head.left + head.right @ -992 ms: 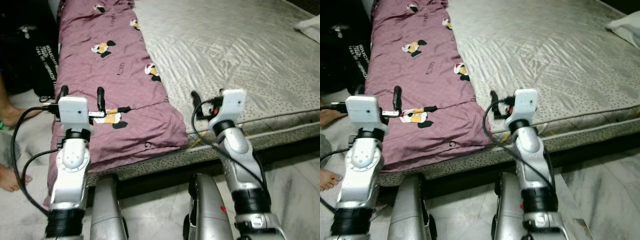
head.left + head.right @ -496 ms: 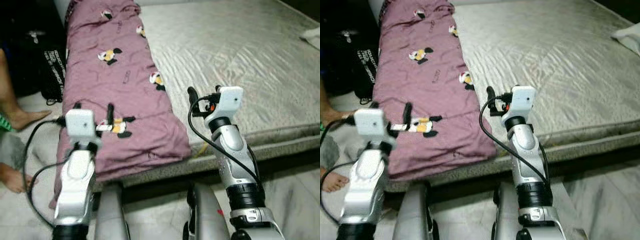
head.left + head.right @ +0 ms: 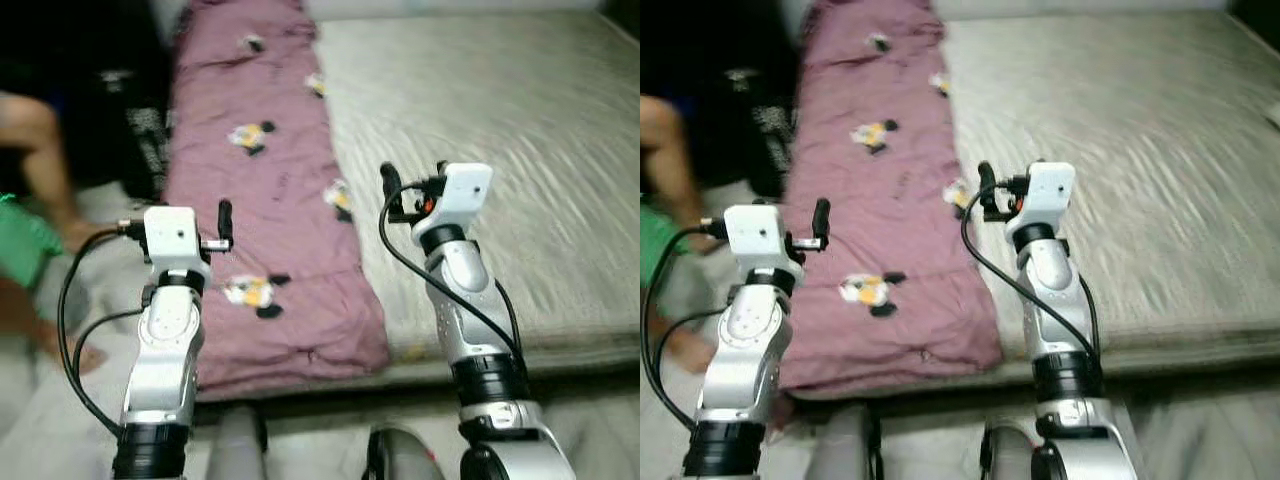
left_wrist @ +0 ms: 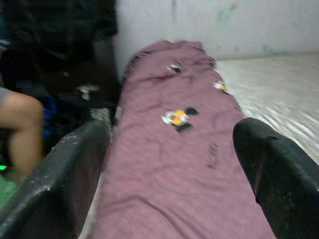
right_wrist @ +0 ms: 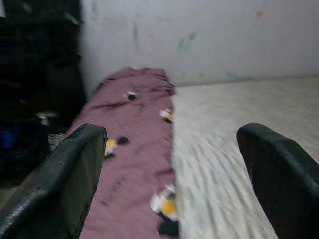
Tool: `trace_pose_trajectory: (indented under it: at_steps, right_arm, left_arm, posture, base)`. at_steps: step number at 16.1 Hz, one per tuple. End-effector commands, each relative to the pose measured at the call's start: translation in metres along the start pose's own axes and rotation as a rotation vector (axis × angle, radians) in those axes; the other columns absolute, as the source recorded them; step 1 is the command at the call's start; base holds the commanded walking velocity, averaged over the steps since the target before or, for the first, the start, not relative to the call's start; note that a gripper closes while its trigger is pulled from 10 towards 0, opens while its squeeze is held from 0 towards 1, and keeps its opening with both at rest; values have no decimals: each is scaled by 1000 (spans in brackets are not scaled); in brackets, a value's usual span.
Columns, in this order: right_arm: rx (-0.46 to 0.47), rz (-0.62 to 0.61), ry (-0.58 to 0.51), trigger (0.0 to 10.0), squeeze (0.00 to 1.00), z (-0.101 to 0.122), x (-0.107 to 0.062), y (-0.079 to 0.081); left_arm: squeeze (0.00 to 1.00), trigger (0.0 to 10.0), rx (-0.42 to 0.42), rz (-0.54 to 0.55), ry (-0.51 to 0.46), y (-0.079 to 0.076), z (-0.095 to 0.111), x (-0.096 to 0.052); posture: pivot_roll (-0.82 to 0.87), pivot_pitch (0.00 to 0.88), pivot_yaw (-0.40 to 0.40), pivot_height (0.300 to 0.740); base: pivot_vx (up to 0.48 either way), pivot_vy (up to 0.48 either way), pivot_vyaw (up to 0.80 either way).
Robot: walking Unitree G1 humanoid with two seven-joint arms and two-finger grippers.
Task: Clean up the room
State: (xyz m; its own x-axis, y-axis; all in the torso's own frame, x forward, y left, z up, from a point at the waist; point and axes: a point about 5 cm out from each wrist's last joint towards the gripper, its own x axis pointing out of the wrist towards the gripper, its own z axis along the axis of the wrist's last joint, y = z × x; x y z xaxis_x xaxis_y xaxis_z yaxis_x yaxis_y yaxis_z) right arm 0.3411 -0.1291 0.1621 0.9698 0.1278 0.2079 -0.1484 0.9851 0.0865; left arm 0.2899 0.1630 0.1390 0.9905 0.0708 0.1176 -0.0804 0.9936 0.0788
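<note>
Left gripper (image 3: 190, 213) spread wide, holding nothing, above the maroon blanket (image 3: 265, 200) | right gripper (image 3: 412, 183) likewise wide, over the blanket's edge on the mattress (image 3: 500, 120) | blanket lies lengthwise along the bed's left side | risk: person's leg (image 3: 45, 150) close by; blurred views could spoil aim

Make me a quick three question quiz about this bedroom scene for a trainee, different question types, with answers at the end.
1. True or false: the purple blanket lies along the robot's left side of the bed.
2. Which hand is above the blanket: A the left hand, B the right hand?
3. Fill in: both hands are ____ and hold nothing.

Key: 1 true. 2 A. 3 open.
</note>
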Motion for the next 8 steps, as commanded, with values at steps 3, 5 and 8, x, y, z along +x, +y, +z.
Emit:
trace_pose_trajectory:
  at_steps: [3, 5, 8]
  right_arm:
    - [-8, -29, -14, 10000, 0, 0, 0, -5]
    - [-14, -57, 5, 10000, 0, -9, -9, -9]
    - [-32, -100, 55, 10000, 0, -26, -29, -17]
  left_arm:
    - [0, 10000, 31, 4, 1, 0, -2, 1]
    - [0, 10000, 12, 9, 41, 0, -11, -1]
    - [0, 10000, 27, 6, 48, 4, -18, -9]
  posture:
    - [-24, 0, 21, 740]
    - [-22, 0, 24, 740]
    - [-26, 0, 35, 740]
  base:
    - [0, 0, 0]
    - [0, 0, 0]
    - [0, 0, 0]
